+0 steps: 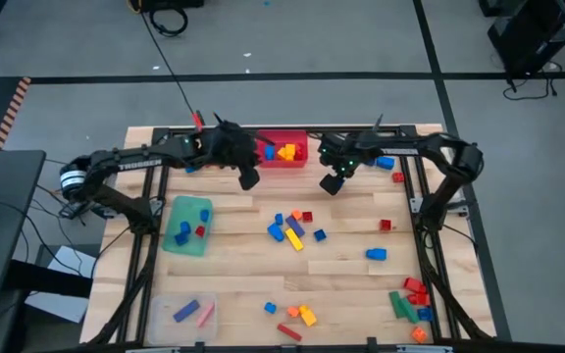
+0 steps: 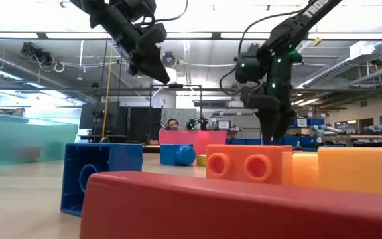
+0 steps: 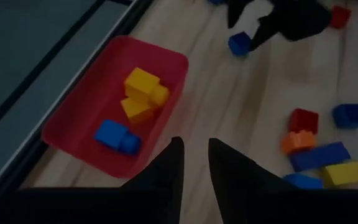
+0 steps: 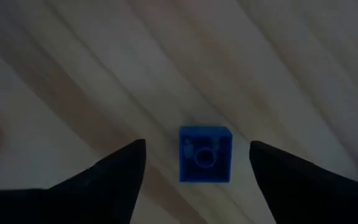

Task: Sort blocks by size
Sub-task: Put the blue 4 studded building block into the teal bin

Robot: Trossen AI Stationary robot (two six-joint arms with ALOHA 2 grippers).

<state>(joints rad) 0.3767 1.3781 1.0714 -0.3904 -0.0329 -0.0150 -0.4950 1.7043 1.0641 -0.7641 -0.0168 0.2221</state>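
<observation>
Blocks lie scattered over the wooden table, with a loose cluster [image 1: 292,230] in the middle. My right gripper [image 4: 197,143] points straight down with its fingers wide open. It hovers over a small blue block [image 4: 205,154] that rests flat on the table, hollow underside up, one finger on either side and apart from it. My left gripper [image 3: 194,162] hangs tilted downward beside the red bin [image 3: 67,124], its fingers a narrow gap apart with nothing between them. The red bin holds yellow blocks [image 3: 143,93] and a blue block [image 3: 117,137].
A green bin [image 1: 186,226] stands at the left and a clear bin [image 1: 182,314] at the near left, both with blocks inside. More blocks lie at the near right [image 1: 410,299], near the front [image 1: 302,316] and by the right arm [image 1: 385,162].
</observation>
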